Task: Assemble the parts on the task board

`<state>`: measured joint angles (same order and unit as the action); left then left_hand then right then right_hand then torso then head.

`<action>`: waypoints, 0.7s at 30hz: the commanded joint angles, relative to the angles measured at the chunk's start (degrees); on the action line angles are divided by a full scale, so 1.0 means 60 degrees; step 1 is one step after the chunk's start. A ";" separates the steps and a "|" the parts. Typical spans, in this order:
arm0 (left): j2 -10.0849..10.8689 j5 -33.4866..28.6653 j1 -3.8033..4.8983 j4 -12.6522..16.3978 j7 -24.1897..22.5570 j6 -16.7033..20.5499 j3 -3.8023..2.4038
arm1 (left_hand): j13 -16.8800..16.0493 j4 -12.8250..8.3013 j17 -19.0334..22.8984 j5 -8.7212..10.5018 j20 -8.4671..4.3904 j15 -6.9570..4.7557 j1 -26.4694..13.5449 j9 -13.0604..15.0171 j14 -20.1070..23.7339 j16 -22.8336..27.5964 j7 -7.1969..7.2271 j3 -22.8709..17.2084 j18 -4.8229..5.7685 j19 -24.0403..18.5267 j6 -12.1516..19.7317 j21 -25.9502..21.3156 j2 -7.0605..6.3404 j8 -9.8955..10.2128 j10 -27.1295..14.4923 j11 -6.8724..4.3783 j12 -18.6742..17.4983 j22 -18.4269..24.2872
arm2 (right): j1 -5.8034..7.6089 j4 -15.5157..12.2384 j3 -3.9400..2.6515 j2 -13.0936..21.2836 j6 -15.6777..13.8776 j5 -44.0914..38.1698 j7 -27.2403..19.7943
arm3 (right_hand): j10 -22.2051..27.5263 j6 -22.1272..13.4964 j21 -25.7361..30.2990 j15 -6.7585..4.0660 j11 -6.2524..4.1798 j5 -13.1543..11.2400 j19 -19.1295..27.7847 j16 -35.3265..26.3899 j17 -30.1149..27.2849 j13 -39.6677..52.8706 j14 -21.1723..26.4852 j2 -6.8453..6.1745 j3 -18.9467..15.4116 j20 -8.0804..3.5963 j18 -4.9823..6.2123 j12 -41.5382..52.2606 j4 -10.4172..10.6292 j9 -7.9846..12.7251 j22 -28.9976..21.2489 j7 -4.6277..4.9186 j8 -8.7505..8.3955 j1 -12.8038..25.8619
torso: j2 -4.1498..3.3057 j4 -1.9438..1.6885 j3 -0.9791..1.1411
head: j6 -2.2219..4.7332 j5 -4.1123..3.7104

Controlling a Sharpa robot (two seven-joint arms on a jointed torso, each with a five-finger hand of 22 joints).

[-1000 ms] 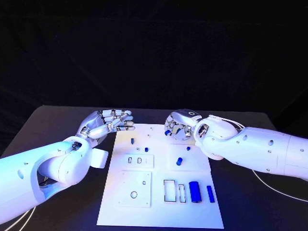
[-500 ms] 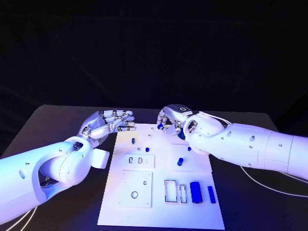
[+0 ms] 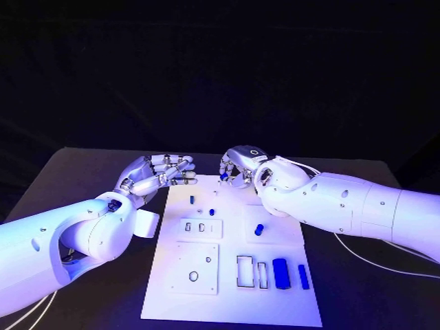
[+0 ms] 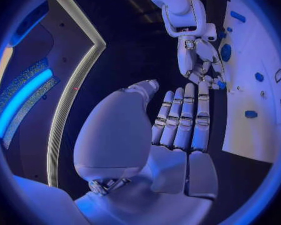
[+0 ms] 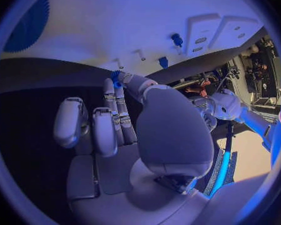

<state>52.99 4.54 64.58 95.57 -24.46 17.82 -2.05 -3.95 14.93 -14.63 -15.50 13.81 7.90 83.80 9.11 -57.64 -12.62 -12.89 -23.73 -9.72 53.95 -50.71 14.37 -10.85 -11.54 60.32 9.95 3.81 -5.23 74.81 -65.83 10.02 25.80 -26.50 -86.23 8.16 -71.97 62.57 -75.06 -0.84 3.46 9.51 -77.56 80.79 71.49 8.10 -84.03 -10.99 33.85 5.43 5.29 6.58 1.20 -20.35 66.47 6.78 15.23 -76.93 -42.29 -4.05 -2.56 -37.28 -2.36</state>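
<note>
The white task board (image 3: 230,289) lies in the middle of the black table. My right hand (image 3: 244,169) hovers over the board's far edge and pinches a small blue part (image 5: 115,77) between thumb and finger; that part also shows at its fingertips (image 4: 220,85). My left hand (image 3: 161,173) hangs just off the board's far left corner, fingers apart, holding nothing. Small blue parts stand on the board at its far left (image 3: 191,201) and a little nearer (image 3: 209,212). Another blue part (image 3: 258,229) lies mid-board. A blue block (image 3: 280,266) and a blue bar (image 3: 302,275) lie near the front right.
Two raised white plates (image 3: 199,229) (image 3: 194,267) and a pair of rectangular slots (image 3: 244,270) sit on the board. A blue toothed disc (image 5: 28,25) lies on the board near my right hand. Thin cables (image 3: 379,265) trail over the table under the right arm.
My right hand has carried its blue part leftward and toward the board's far edge. The left hand has barely moved.
</note>
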 commanded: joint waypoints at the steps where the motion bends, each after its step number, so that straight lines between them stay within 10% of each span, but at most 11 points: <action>1: -0.0024 -0.0033 0.0022 0.0009 -0.0036 -0.0183 -0.0012 | 0.0004 -0.0007 -0.0009 0.0045 0.0006 -0.0008 0.0021 0.0010 0.0084 0.0054 -0.0100 -0.0061 -0.0120 -0.0064 0.0031 -0.0041 -0.0031 0.0029 -0.0025 0.0065 -0.0024 0.0014 | -0.0008 0.0057 -0.0002 -0.0069 0.0201 -0.0049 -0.0090 | -0.0016 -0.0028 -0.0020 -0.0028 -0.0022 0.0030 0.0029 0.0044 0.0011 0.0018 -0.0453 0.0081 0.0040 -0.0061 -0.0064 0.0043 0.0013 0.0010 -0.0004 0.0048 0.0029 0.0048 | 0.0006 0.0016 -0.0004 | 0.0002 0.0024; 21: -0.0052 -0.0033 0.0052 0.0004 -0.0023 -0.0201 -0.0012 | 0.0004 -0.0007 -0.0009 0.0045 0.0006 -0.0008 0.0021 0.0010 0.0084 0.0054 -0.0100 -0.0061 -0.0120 -0.0064 0.0031 -0.0041 -0.0031 0.0029 -0.0025 0.0065 -0.0024 0.0014 | -0.0089 0.0369 0.0016 -0.0395 0.0668 -0.0001 -0.0128 | -0.0004 -0.0064 -0.0011 -0.0020 -0.0013 0.0027 0.0042 0.0041 -0.0007 0.0022 -0.0449 0.0068 0.0035 -0.0055 -0.0062 0.0031 0.0028 -0.0015 -0.0013 0.0055 0.0034 0.0091 | -0.0002 -0.0003 -0.0005 | -0.0030 0.0057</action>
<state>52.81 4.52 64.77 95.53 -24.34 17.67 -2.05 -3.95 14.94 -14.62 -15.50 13.81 7.90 83.80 9.10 -57.64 -12.62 -12.89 -23.72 -9.71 53.95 -50.71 14.37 -10.84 -11.54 60.32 9.95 3.81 -5.24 74.33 -63.72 10.11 23.56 -24.24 -86.06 7.98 -71.95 62.30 -75.06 -0.84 3.48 9.28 -77.56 80.78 71.49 8.16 -84.03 -10.76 33.83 5.43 5.29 6.60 1.20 -20.29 66.48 6.85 15.21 -76.67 -42.30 -4.03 -2.59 -37.42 -2.04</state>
